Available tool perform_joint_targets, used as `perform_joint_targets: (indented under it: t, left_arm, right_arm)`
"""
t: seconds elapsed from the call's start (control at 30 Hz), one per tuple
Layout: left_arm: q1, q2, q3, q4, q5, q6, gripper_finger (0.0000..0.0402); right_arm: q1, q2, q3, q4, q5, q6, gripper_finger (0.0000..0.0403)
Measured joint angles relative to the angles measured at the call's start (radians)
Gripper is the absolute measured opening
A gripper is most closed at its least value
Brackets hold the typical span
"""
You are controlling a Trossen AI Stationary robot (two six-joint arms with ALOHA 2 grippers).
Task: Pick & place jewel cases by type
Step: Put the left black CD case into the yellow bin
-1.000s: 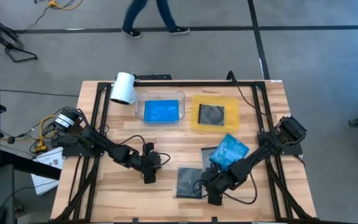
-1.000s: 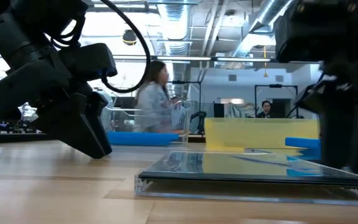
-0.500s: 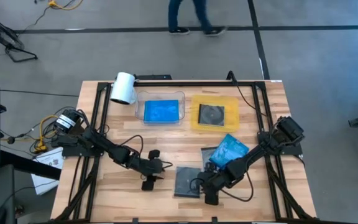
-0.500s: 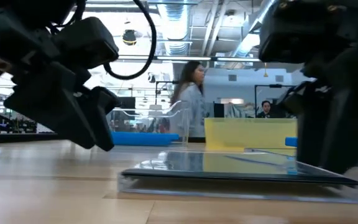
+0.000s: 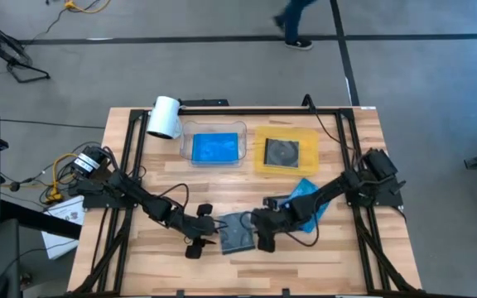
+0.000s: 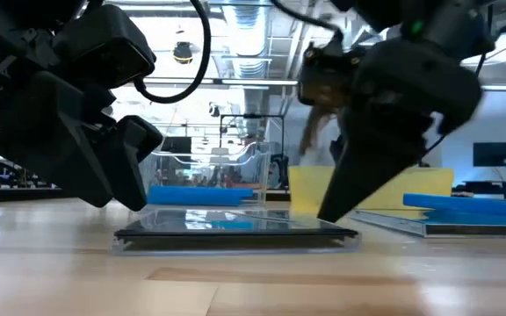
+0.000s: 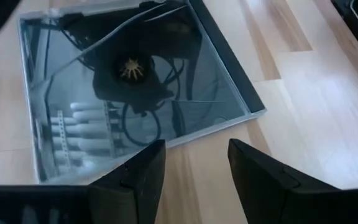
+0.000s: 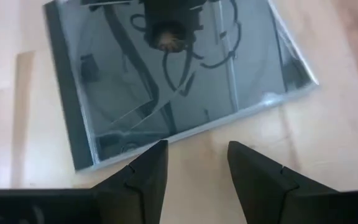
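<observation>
- Plainly, two tools are at work in the lower middle of the high view: the left tool [image 5: 209, 237] and the right tool [image 5: 262, 235], one at each side of a single grey-clear jewel case [image 5: 237, 235] lying flat on the wooden surface [image 5: 160, 178].
- Both wrist views show each tool's two fingers spread apart with bare wood between them; neither one holds anything.
- Counted, four jewel cases can be told for certain: the grey-clear one between the tools, a second grey-clear case with dark disc [image 5: 281, 152] in the yellow tray [image 5: 310, 142], one blue case [image 5: 216, 148] in the clear tray [image 5: 185, 132], both trays at upper centre, and one blue case on the surface [image 5: 305, 197] right of centre.
- The right arm crosses that last blue case and covers much of it; a dark shape just to its left may be another case, but I cannot tell.
- Whether the cases in the trays are stacked cannot be made out.
- One white cylinder [image 5: 164, 117] lies at the surface's upper left.
- A person [image 5: 296, 21] at the top edge is cut off, only legs showing.
</observation>
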Motion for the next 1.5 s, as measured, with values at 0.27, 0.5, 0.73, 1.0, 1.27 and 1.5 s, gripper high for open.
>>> perform_joint_targets:
  t: [0.27,0.5,0.73,1.0,1.27,1.5]
  left_arm:
    - [0.0,-0.001,0.0,0.0,-0.025,-0.01,0.0171]
    - [-0.006,-0.001,0.0,-0.026,-0.028,-0.033,0.0171]
    - [-0.009,-0.001,0.0,-0.064,-0.038,-0.054,0.0171]
    - [-0.013,-0.001,0.001,-0.06,-0.099,-0.058,0.0171]
    - [-0.014,0.023,0.002,-0.077,-0.101,-0.079,0.0171]
    - [-0.016,0.059,0.019,-0.039,-0.111,-0.057,0.0171]
  right_arm:
    - [-0.072,-0.006,0.001,0.003,-0.149,0.112,0.0162]
    - [-0.091,-0.007,0.002,-0.001,-0.254,0.251,0.0164]
    - [-0.098,-0.008,0.002,-0.002,-0.295,0.351,0.0159]
    - [-0.102,-0.008,0.001,0.001,-0.367,0.477,0.0158]
    - [-0.125,-0.009,-0.015,0.092,-0.396,0.565,0.0162]
    - [-0.15,-0.005,-0.017,0.061,-0.36,0.626,0.0167]
